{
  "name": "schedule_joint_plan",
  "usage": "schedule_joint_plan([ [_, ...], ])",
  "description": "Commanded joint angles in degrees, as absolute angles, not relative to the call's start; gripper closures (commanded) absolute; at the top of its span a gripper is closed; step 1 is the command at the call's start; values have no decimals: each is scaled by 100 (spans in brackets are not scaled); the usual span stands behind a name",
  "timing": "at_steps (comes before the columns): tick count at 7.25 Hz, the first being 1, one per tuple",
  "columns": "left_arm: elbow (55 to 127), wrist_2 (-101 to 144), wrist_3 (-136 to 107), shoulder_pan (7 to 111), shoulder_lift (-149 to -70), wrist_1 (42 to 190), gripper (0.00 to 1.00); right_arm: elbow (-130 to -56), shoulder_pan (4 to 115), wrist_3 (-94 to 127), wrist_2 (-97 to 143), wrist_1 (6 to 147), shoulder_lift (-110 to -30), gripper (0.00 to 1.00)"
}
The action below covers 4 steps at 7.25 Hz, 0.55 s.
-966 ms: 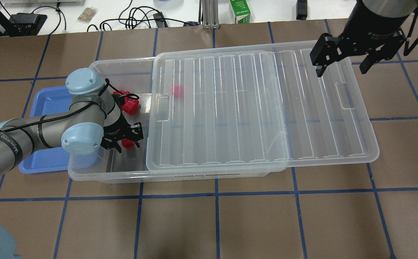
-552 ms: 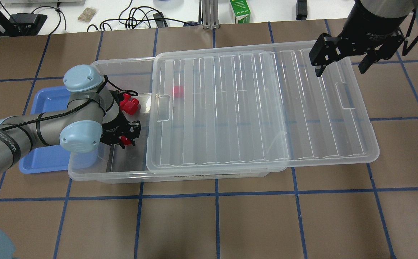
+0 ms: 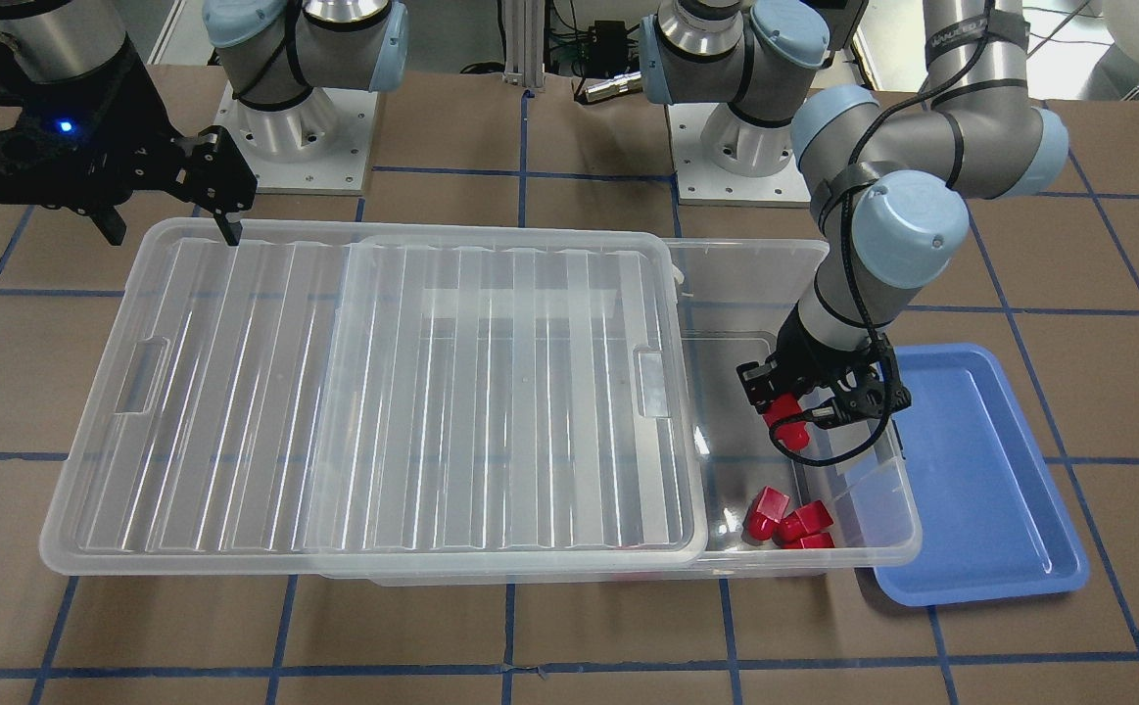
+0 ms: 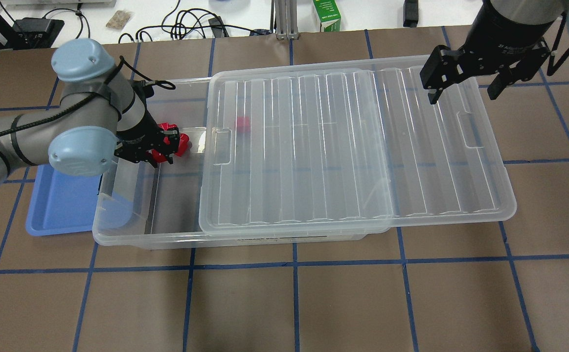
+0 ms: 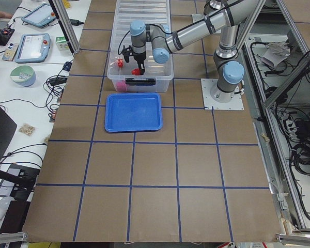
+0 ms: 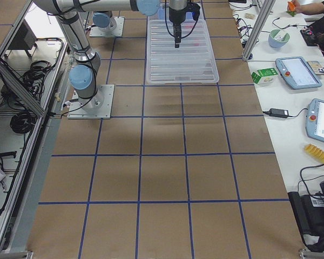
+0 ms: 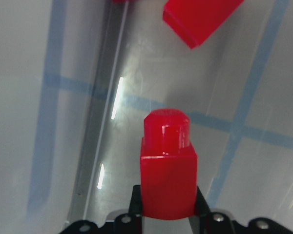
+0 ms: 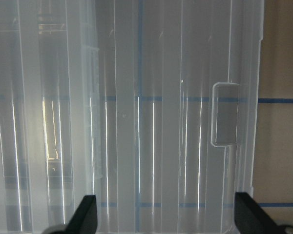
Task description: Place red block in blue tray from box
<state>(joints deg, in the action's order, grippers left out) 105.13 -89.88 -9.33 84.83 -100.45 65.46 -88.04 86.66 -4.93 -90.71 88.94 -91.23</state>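
My left gripper (image 3: 790, 415) is shut on a red block (image 7: 167, 165) and holds it stub outward, above the floor of the box's (image 4: 142, 238) open end. It shows in the overhead view (image 4: 160, 150) too. Several more red blocks (image 3: 788, 520) lie in the box's far corner, and one (image 4: 242, 123) lies under the clear lid (image 4: 352, 146). The blue tray (image 4: 64, 205) sits against the box's left end, below my left arm. My right gripper (image 4: 464, 90) is open and empty over the lid's far right part.
The ribbed lid (image 3: 334, 392) is slid to my right, overhanging the box and leaving only its left end open. The tray (image 3: 980, 490) holds no blocks. Cables and a green carton (image 4: 327, 14) lie beyond the table's far edge.
My left gripper has risen and moved away from the box's near side toward the far side, with the red block in it. The right gripper has barely moved.
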Motion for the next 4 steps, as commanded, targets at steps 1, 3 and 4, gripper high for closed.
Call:
schedule_joint_plan([
  [1,9567,-8982,-932,8499,-9783,7773,100,-8807,8666,-492,-9070,8895,-9123,0],
  [3,9090,-9017,-618,8298,-9721,8225,100,-8798,8666,-492,-9070,8895,-9123,0],
  [4,9071,-9026,-311,8062,-9703,8270,100,-8807,8666,-501,-9096,8886,-9123,0],
])
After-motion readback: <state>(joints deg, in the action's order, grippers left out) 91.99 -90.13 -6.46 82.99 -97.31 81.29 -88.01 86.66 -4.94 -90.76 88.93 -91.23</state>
